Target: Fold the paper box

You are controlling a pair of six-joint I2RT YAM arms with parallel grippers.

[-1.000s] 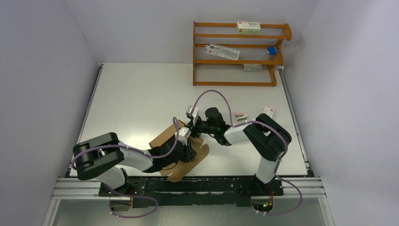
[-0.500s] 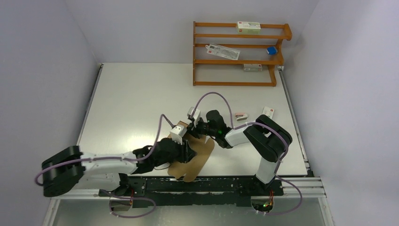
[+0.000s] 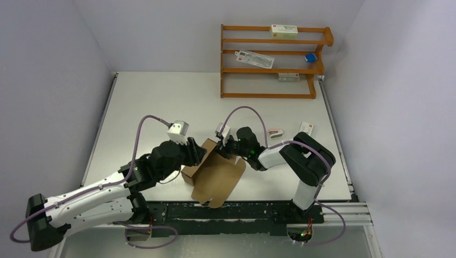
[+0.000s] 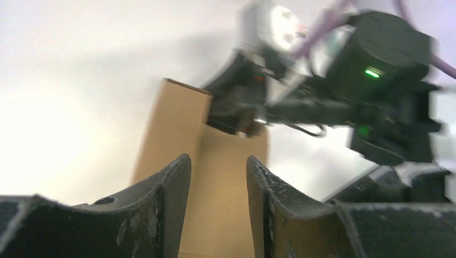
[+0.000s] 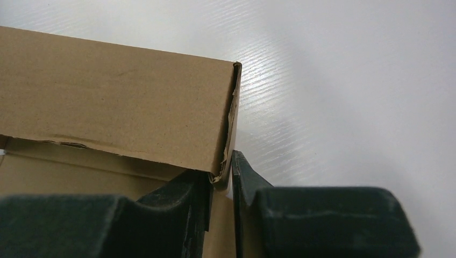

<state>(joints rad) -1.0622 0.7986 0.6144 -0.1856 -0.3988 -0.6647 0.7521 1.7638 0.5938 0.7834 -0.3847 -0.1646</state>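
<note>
Paper box wall pinched by right tool; left tool spread, empty. Firm anchoring should keep creases square.

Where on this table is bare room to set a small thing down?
The far-left table, between the left edge and the wooden rack, is bare. So is the strip in front of the rack. Crowded: near centre, where the left arm and right arm meet at the paper box, and by the small white cartons.
</note>
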